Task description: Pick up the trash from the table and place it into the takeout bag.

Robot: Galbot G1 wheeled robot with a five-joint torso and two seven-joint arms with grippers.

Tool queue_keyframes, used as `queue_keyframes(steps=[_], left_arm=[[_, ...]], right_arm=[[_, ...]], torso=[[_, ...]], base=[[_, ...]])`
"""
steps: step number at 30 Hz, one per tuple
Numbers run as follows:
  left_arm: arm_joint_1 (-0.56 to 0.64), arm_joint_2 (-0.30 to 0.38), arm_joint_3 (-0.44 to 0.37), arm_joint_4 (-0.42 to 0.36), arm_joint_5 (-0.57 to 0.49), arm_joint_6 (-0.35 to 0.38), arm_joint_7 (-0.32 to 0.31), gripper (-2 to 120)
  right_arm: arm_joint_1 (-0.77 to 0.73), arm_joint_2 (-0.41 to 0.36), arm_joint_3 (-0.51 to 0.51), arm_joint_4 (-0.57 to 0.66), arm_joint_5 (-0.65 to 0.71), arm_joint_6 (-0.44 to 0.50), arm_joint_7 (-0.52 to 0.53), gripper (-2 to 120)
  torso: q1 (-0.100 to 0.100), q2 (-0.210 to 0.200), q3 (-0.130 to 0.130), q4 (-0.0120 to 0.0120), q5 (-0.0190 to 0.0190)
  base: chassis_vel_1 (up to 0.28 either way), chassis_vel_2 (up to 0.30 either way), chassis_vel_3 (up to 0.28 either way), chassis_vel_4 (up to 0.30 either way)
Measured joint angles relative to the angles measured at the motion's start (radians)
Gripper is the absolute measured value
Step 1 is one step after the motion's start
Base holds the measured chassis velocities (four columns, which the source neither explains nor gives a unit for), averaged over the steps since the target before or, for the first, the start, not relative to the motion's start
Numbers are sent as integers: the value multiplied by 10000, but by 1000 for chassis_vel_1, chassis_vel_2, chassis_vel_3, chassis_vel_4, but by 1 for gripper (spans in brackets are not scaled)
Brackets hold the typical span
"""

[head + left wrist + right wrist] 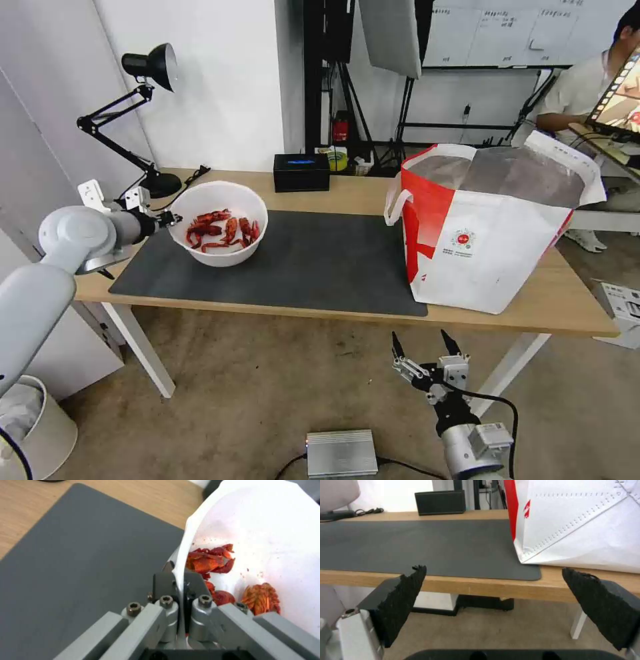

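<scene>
- White-sleeved left arm comes in from the table's left end, so your left gripper (171, 218) meets the white bowl of red scraps (219, 223) at its near-left rim, the closest edge to reach.
- Left wrist view: left gripper (179, 585) has its jaws closed down thin on the bowl wall, one finger outside, one inside next to the red scraps (208, 560). A rim pinch makes sense; the bowl is too wide to span.
- Bowl sits on the left part of the dark grey mat (313, 263), upright or close to it. Can't tell if it's lifted off the mat yet.
- Scraps lie loose in the bottom, so my read is the bowl needs to stay level on the way across or they spill.
- Black desk lamp (150, 67) stands behind the bowl at the back left corner; not trash, leave it.
- Black rectangular box (301, 172) sits at the back edge, mid-table, also not trash.
- Middle of the mat between bowl and bag is bare, a free path for the carry.
- Table (573, 300) carries the takeout bag (490, 230) on its right end, just its left edge on the mat, mouth open upward with foil lining showing, ready to take a drop from above.
- Bowl and bag are well apart; looks like the last trash item on the table, so I'd judge the task late.
- Right gripper (421, 357) hangs below the front edge of the table, ahead of the bag, jaws spread wide, holding nothing. Right wrist view confirms: pads (407, 592) apart, only table edge and bag between them. Parked out of the left arm's way.
</scene>
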Motion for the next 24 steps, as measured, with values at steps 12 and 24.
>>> queue_keyframes(steps=[12,24], left_arm=[[-992,-39,375,-1151,-866,-344,-81,0],[-2847,-570,1425,-1625,-1672,-377,-951,0]], right_arm=[[0,1,0,0,0,0,0,100],[0,0,0,0,0,0,0,100]], torso=[[0,0,0,-1,1],[0,0,0,-2,2]], base=[[0,0,0,0],[0,0,0,0]])
